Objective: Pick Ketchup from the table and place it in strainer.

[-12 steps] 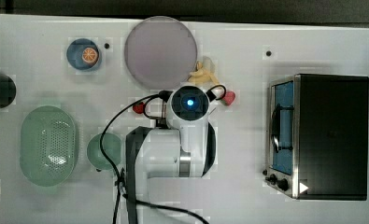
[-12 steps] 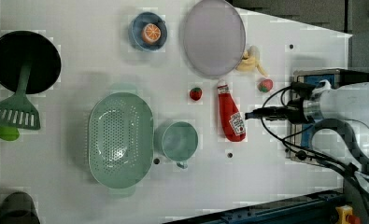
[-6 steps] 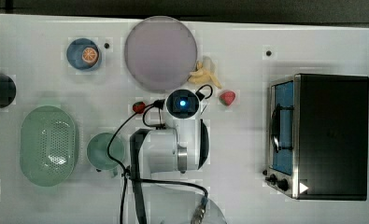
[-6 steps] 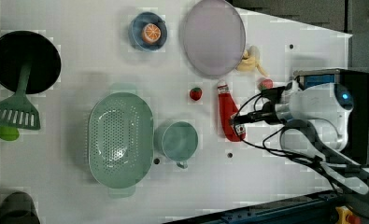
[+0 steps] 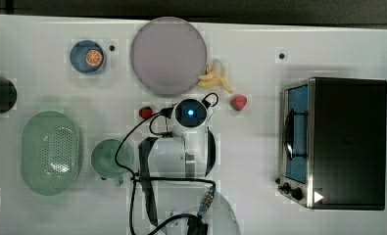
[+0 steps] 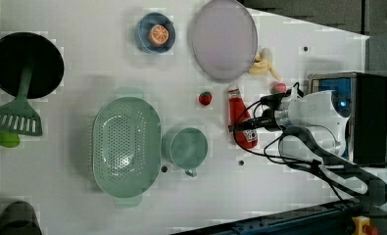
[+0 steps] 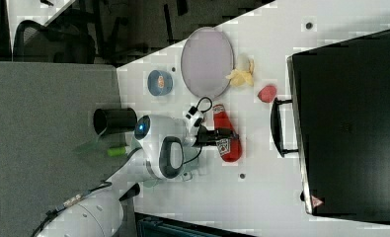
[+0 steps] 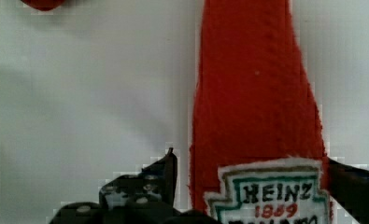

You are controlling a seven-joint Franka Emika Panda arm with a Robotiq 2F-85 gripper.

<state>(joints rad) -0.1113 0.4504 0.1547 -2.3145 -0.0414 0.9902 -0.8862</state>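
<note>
**End effector straddling the Ketchup, fingers spread**

Ketchup (image 6: pixel 241 116) lies flat on the white desk (image 6: pixel 83 205), cap toward the purple plate (image 6: pixel 224 39). End effector (image 8: pixel 250 186) sits low over the label end, fingers (image 8: pixel 166 179) spread wide on either side of the bottle, not pinching it. In the left view, a small strawberry (image 6: pixel 205 98) is just beside the bottle on its left; a green mug (image 6: pixel 186 148) is near, with the strainer (image 6: pixel 126 147) touching or just beside the mug further left. Another strawberry (image 6: pixel 279 87) and a banana (image 6: pixel 263 62) are near the plate. A black toaster oven (image 5: pixel 348 142) stands at the top view's right. A blue bowl (image 6: pixel 154 33) holds an orange.
</note>
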